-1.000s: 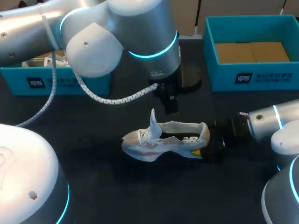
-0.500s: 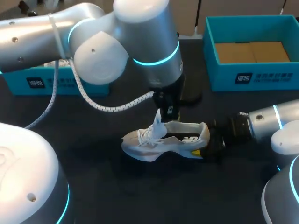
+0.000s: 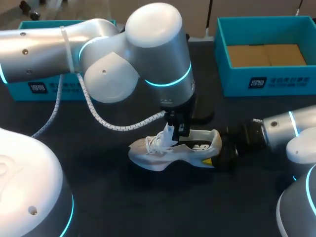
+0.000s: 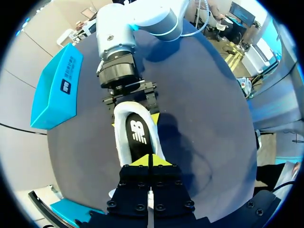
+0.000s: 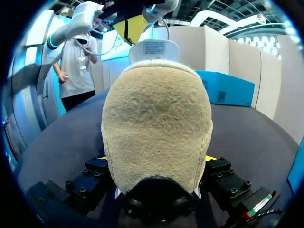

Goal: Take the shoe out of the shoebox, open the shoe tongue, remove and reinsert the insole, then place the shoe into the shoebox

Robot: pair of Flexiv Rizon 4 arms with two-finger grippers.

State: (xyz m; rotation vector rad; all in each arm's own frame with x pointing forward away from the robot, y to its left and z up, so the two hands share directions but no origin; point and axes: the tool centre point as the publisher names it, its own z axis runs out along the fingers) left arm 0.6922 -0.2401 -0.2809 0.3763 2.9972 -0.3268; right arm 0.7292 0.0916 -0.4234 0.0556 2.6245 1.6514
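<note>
The white shoe (image 3: 168,150) stands upright on the dark bench (image 3: 148,207), out of both boxes, toe toward my left and heel toward my right. My left arm comes down over it, and the left pincer (image 3: 174,129) is narrow, its 2 yellow tips pinched on the raised tongue (image 3: 168,134) above the laces. In the left wrist view the shoe's mouth gapes ahead of those tips, and the dark insole (image 4: 138,137) lies inside. The right pincer (image 3: 223,150) clamps the heel from 2 sides. In the right wrist view the tan heel sits between its yellow fingertips (image 5: 209,157). A teal shoebox (image 3: 269,84) with a cardboard floor stands well apart at the bench's far right. A second teal box (image 3: 49,89) stands at the far left.
</note>
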